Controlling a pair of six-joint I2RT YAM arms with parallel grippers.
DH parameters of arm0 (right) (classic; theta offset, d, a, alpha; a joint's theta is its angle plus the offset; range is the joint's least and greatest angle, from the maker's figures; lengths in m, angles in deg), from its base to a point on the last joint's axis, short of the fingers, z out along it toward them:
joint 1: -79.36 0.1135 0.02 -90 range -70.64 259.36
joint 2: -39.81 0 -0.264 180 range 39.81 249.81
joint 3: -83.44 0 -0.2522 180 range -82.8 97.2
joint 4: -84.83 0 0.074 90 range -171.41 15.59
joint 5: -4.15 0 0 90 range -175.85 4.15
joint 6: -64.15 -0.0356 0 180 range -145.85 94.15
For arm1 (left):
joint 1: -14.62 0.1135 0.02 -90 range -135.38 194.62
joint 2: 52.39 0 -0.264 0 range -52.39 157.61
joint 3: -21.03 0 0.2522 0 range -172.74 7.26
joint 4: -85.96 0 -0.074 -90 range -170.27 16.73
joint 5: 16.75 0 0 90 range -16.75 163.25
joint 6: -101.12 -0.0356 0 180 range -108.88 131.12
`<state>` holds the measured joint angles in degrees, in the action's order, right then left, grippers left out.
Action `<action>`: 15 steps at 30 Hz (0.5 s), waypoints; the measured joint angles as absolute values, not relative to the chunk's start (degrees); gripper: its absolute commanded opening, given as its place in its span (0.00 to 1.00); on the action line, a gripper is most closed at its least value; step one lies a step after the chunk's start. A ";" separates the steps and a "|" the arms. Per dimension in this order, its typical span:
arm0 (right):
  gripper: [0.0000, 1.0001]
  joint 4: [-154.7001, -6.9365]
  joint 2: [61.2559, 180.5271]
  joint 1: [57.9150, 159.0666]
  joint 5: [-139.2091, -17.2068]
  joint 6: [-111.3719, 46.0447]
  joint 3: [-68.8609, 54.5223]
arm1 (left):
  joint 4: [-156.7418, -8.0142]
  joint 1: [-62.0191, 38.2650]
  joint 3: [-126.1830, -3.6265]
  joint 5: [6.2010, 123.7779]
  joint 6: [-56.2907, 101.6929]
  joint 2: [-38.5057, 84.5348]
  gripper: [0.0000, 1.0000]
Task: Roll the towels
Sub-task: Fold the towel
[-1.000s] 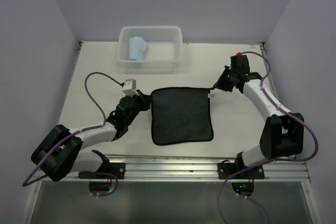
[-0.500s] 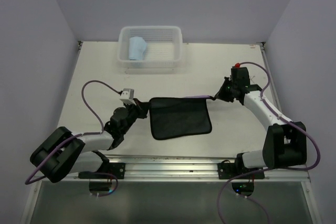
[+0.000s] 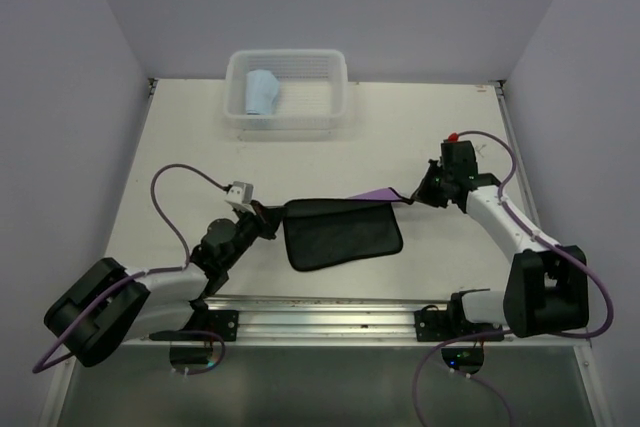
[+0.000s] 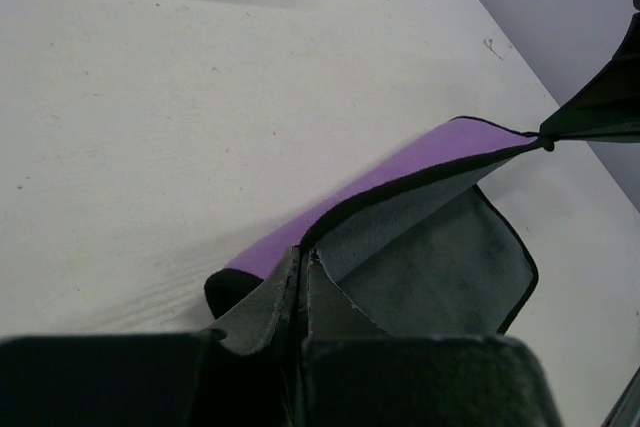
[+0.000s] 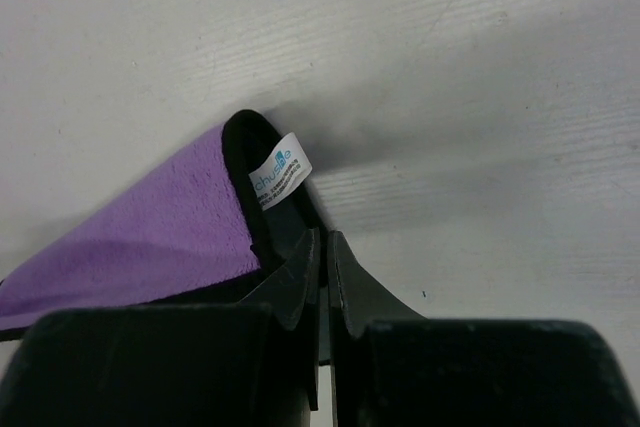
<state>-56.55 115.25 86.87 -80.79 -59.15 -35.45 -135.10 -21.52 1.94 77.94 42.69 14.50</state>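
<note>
The purple towel (image 3: 340,232), dark grey side up, is at the front middle of the white table (image 3: 180,137). One edge is lifted and stretched between the two arms, so a strip of purple shows along it. The left gripper (image 3: 277,215) is closed tight on the left corner of that raised edge. The right gripper (image 3: 408,195) pinches the right corner, just beside the white label (image 5: 280,172). The light blue towel (image 3: 262,92) lies in the left part of the white basket (image 3: 338,97) at the table's far edge.
</note>
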 measured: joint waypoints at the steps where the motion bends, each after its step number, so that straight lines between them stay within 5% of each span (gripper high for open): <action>1: 0.00 -56.40 115.10 86.87 -80.83 -59.15 -35.63 | -135.12 -21.61 2.27 77.81 42.56 14.11 0.02; 15: 0.00 -53.43 110.70 86.87 -82.08 -58.34 -39.01 | -134.82 -25.06 4.17 76.87 41.75 10.22 0.00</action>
